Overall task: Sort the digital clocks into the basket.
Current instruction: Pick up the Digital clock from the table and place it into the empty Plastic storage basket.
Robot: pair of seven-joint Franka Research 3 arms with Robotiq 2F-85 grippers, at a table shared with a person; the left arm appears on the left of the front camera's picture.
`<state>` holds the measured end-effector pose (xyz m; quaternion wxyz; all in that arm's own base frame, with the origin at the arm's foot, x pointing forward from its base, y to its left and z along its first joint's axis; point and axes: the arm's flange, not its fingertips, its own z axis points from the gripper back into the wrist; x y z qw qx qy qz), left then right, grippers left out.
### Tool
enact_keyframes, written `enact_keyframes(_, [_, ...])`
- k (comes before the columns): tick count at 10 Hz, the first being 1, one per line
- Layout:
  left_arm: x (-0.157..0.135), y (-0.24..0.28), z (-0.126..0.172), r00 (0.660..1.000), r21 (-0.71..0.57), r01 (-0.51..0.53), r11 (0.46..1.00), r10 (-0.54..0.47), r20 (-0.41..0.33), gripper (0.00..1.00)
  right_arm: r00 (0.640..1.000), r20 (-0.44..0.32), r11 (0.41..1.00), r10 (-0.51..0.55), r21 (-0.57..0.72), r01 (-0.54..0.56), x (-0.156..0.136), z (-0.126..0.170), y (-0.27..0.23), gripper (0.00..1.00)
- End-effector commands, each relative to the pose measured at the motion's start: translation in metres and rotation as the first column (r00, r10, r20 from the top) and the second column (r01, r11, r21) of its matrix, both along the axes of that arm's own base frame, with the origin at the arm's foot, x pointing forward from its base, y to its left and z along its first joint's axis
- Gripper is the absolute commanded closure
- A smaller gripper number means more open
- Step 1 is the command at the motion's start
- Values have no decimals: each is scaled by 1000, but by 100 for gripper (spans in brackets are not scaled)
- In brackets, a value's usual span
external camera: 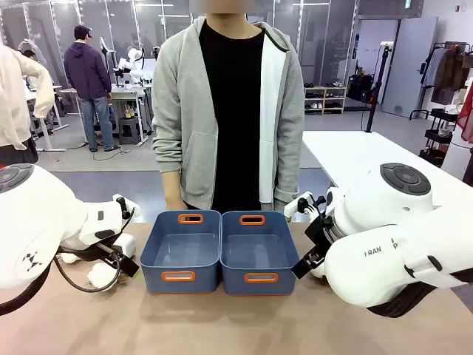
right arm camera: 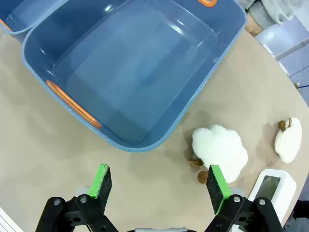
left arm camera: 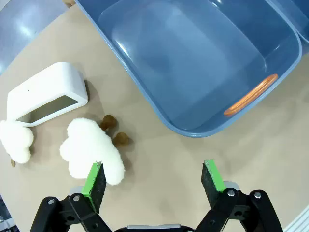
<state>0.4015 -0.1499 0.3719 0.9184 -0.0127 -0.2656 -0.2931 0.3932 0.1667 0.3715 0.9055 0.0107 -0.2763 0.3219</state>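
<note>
First clock: lies on the bench, on the robot's left side, apart from the left basket; its dark face is turned sideways, toward the sheep toys.
Second clock: lies on the bench on the robot's right side, apart from the right basket; partly hidden behind one finger of the right hand.
Baskets: two blue ones side by side in the middle of the bench, walls touching; their bare floors show. I cannot tell which one is meant for the clocks.
Left hand: fingers wide apart, holding nothing, above the bench near the short end of the left basket; one finger stands in front of the left big sheep.
Right hand: fingers wide apart, holding nothing, near the short end of the right basket.
Left big sheep: near the first clock.
Left small sheep: just beside the corner of the first clock.
Right big sheep: between the right basket and the second clock.
Right small sheep: farther out, near the second clock.
Person: stands at the far side of the bench, behind the baskets.
</note>
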Motion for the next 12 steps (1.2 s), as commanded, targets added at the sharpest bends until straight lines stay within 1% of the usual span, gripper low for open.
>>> enact_keyframes(1, [0, -1, 0, 1000, 0, 1, 1000, -1, 0, 0, 1000, 0, 1000, 0, 0, 0, 0, 0, 0, 0])
enact_keyframes(9, [0, -1, 0, 1000, 1, 2, 1000, -2, 0, 0, 1000, 1, 1000, 2, -1, -2, 0, 0, 0, 0])
enact_keyframes(10, [9, 1, 32, 1000, 62, 20, 998, -21, 18, 0, 1000, -16, 999, 3, 47, -2, 10, 32, 1, 0])
enact_keyframes(11, [16, 6, 61, 1000, 40, 27, 999, -27, -1, 0, 999, -45, 996, 10, 86, -6, 18, 52, 1, 0])
enact_keyframes(12, [19, 13, 81, 998, -15, 46, 999, -47, -49, 0, 995, -94, 989, 35, 145, -22, 24, 69, 1, 0])
